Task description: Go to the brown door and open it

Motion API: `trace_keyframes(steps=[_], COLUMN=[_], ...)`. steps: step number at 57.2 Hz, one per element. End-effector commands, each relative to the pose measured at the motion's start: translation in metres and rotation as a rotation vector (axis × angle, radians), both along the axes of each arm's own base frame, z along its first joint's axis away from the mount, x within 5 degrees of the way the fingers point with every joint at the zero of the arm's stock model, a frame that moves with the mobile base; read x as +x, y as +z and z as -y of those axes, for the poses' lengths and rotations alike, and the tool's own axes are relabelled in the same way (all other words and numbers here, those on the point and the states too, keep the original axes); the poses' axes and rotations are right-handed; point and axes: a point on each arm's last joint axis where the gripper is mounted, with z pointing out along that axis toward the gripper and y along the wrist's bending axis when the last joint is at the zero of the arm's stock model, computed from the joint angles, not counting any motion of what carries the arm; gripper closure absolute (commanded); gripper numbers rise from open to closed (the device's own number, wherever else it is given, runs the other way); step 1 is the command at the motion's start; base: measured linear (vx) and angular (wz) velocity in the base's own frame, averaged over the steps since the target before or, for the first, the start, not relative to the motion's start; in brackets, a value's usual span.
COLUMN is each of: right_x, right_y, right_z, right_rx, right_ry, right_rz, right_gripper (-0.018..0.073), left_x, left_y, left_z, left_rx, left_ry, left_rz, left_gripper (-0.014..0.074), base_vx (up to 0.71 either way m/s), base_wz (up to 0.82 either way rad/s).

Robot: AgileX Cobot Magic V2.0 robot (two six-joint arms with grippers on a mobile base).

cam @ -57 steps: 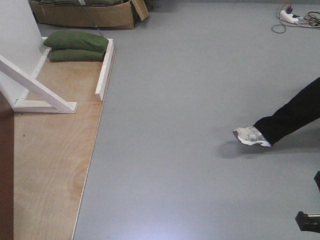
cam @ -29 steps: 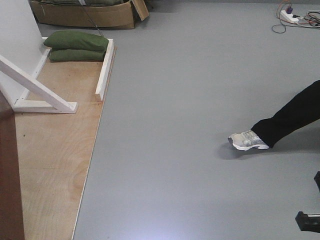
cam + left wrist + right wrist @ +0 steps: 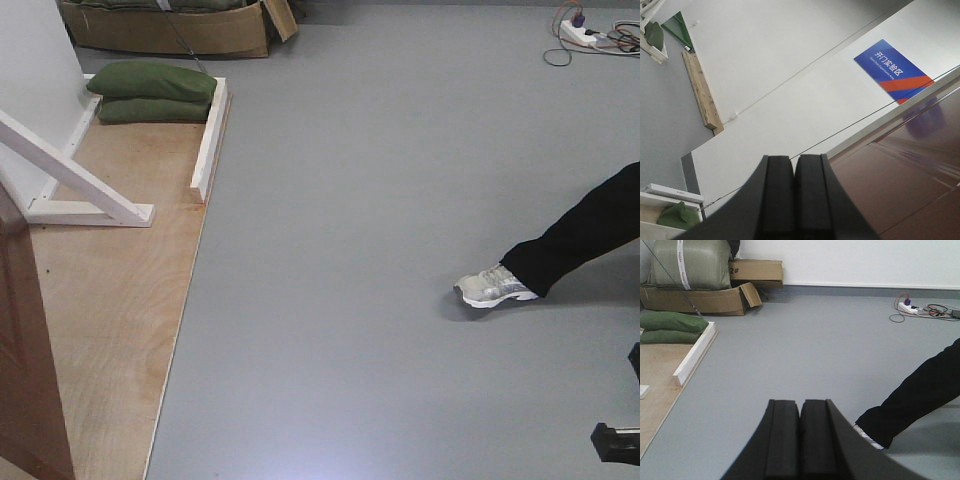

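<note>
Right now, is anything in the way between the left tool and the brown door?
Nothing I can see. In the left wrist view the shut left tool has the brown door right beside it, with no object between. The person's shoe is far away from both.

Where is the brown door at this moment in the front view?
In the front-facing view the brown door fills the lower left corner. It stands over the plywood floor panel, just below the slanted white frame beam in the picture.
</note>
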Motion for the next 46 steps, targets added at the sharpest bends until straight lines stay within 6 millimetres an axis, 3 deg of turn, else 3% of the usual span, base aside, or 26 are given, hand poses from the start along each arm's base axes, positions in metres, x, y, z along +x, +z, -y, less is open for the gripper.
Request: trace_keyframes(steps=[1, 17, 28, 46], right_x=[0.001, 0.001, 0.001, 0.001], right_y=[0.006, 0.006, 0.006, 0.006], right_z=[0.0, 0.0, 0.0, 0.0], right_rx=[-0.013, -0.013, -0.013, -0.013], right_ry=[-0.001, -0.001, -0.001, -0.001], right_rz=[0.087, 0.087, 0.087, 0.087], right_gripper=[0.0559, 0.0559, 0.0559, 0.0559], left_x=[0.007, 0.048, 0.07, 0.089], left_y=[0.015, 0.022, 0.029, 0.029], left_z=[0.008, 0.006, 0.026, 0.051], left_rx=[0.027, 0.098, 0.149, 0.168], left_ry=[-0.086, -0.232, -0.35, -0.499], left_rz=[0.058, 0.004, -0.019, -0.018], left_gripper=[0.06, 0.06, 0.06, 0.06], base_vx=[0.0, 0.0, 0.0, 0.0], base_wz=[0.0, 0.0, 0.0, 0.0])
